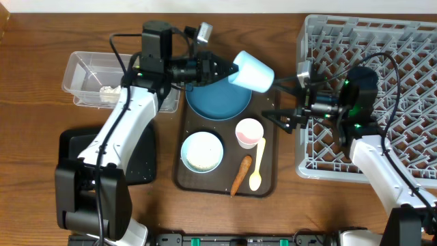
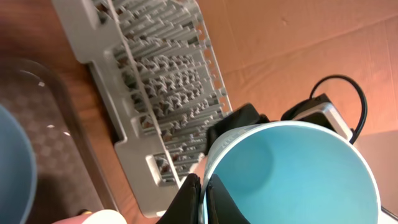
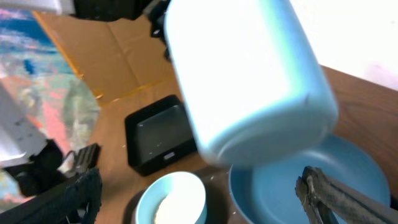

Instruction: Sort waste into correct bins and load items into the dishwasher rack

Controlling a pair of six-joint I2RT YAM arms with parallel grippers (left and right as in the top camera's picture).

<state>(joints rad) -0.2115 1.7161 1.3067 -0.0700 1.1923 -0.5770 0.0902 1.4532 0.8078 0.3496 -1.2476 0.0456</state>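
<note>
now | left end effector (image 1: 232,68) clamps light-blue cup (image 1: 256,72) over blue plate (image 1: 205,104) | right end effector (image 1: 274,100) spread, beside rack (image 1: 382,41)

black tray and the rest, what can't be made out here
- black tray: overhead, left arm covers much of it.
- clear tub: overhead, white lump inside too small to identify.
- dark blue plate: right wrist, overexposed light-blue cup hides part of it.

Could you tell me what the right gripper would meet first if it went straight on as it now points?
Most likely the light-blue cup, held by the left gripper directly ahead of the open right gripper. Depth is unclear, so it may instead pass beneath the cup toward the dark blue plate.
</note>
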